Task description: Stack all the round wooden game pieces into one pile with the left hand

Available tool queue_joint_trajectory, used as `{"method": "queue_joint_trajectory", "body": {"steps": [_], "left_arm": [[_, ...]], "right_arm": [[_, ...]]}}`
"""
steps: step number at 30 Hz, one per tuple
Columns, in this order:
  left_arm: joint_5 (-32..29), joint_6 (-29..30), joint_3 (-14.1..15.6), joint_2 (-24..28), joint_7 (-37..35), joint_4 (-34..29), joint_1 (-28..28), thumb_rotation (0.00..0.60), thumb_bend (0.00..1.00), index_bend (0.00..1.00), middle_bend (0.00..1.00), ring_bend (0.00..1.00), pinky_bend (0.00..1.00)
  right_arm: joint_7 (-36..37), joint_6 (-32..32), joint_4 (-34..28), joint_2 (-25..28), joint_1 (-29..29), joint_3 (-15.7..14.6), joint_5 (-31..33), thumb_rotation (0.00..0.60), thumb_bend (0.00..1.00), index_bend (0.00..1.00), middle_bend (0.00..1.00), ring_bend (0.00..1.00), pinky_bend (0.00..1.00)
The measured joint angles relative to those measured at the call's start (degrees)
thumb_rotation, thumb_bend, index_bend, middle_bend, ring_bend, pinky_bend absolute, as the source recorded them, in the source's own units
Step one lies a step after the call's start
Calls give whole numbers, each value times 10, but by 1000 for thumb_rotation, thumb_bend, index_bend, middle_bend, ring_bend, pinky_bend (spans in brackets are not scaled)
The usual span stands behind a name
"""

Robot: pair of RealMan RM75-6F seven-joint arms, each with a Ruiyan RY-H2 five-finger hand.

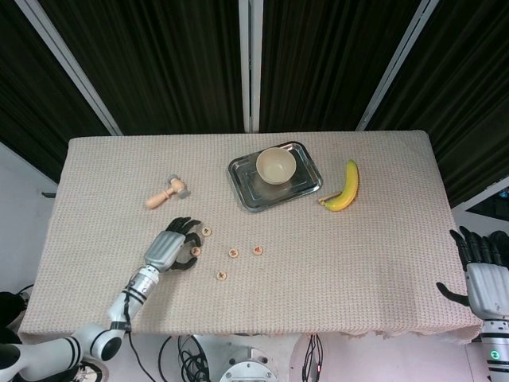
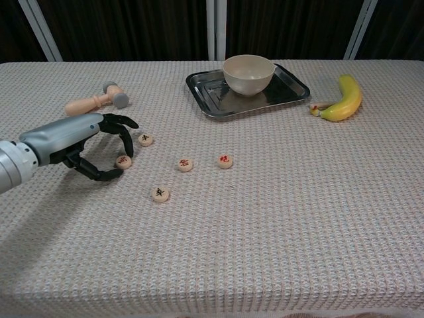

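The left hand (image 2: 79,142) is hunched over the nearest round wooden game piece (image 2: 123,161), fingers curled around it, but I honestly can't tell if it's pinched yet or just caged. Nothing's stacked so far: I count five of those discs, all lying flat and apart, one just past the fingertips (image 2: 146,140), three more further out to its right (image 2: 159,194) (image 2: 185,164) (image 2: 225,160). The right hand (image 1: 482,274) hangs off the right edge, fingers spread, holding nothing.
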Motion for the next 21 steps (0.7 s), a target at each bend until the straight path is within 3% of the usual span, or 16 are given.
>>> {"method": "queue_joint_trajectory", "body": {"steps": [21], "left_arm": [[-8,2,-11,1,12,-9,-15,600,347,492,107,0,0]], "right_arm": [[7,0,4,1,-1,1,-1,600,89,0,0,0,0]]}}
